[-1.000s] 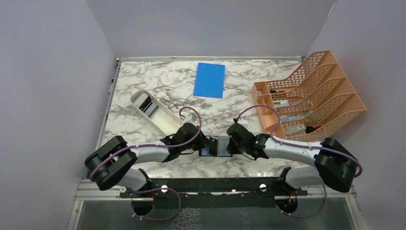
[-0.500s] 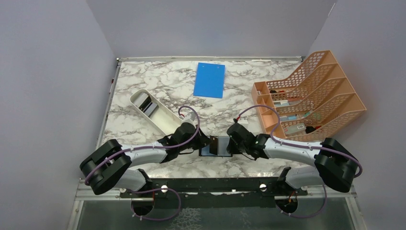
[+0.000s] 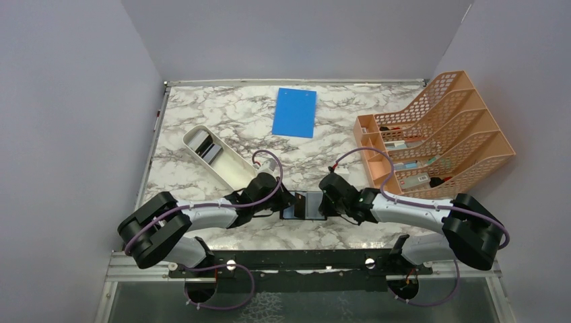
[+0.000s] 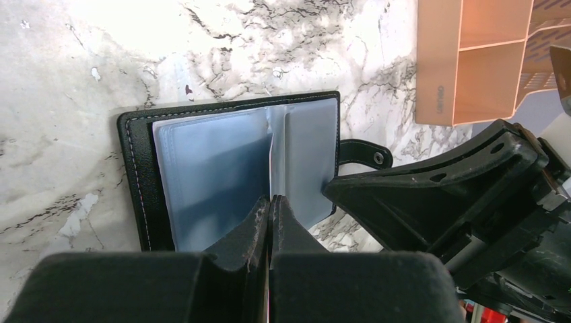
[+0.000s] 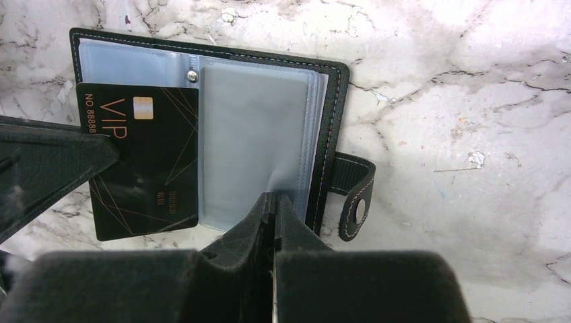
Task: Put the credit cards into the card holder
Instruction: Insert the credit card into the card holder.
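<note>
Card holder (image 3: 306, 204) lies between white tray (image 3: 229, 165), orange rack (image 3: 471, 145).

A white marble-patterned table (image 3: 202, 114) with grey veins spreads beneath the left gripper (image 3: 289, 205) and the right gripper (image 3: 326, 203). Plain pale lilac-grey walls (image 3: 289, 40) close it in far ahead of them and out to both sides. Behind the grippers a black rail (image 3: 296, 259) edges the table. Light is even, shadows soft.

Left hand (image 3: 287, 204), right hand (image 3: 325, 203) flank the card holder (image 3: 312, 204), seemingly touching.
</note>
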`<move>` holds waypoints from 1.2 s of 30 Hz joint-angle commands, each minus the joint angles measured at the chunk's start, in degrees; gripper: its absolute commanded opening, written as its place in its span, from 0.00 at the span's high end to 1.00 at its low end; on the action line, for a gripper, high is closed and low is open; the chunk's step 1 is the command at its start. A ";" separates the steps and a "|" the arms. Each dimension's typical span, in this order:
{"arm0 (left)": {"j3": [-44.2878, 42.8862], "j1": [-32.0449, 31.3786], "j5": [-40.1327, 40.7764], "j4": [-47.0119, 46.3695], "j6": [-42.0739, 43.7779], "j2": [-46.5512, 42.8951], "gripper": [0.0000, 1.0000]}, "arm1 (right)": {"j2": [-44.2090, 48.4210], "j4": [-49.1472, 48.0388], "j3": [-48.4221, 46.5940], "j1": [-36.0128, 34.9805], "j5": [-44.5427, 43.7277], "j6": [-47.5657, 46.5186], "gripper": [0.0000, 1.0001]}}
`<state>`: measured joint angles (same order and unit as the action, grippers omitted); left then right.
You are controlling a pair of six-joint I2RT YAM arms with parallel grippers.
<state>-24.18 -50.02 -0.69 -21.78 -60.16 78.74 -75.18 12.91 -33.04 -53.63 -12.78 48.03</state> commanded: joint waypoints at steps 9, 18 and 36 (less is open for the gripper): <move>-1.16 -0.41 -0.83 -2.13 0.44 -1.30 1.00 | -0.06 1.95 1.39 0.14 -1.77 -0.41 0.96; -2.28 -0.37 -1.69 -2.30 -0.05 -0.11 1.00 | -0.23 1.77 1.41 0.10 -1.63 -0.44 0.96; -2.08 -0.38 -0.38 -2.38 0.92 2.76 1.00 | -0.16 1.50 1.44 0.10 -1.42 -0.65 0.96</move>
<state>-25.08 -50.02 -1.06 -22.72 -60.16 80.16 -75.18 12.88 -33.04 -53.63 -12.78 47.99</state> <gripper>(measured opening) 0.008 0.047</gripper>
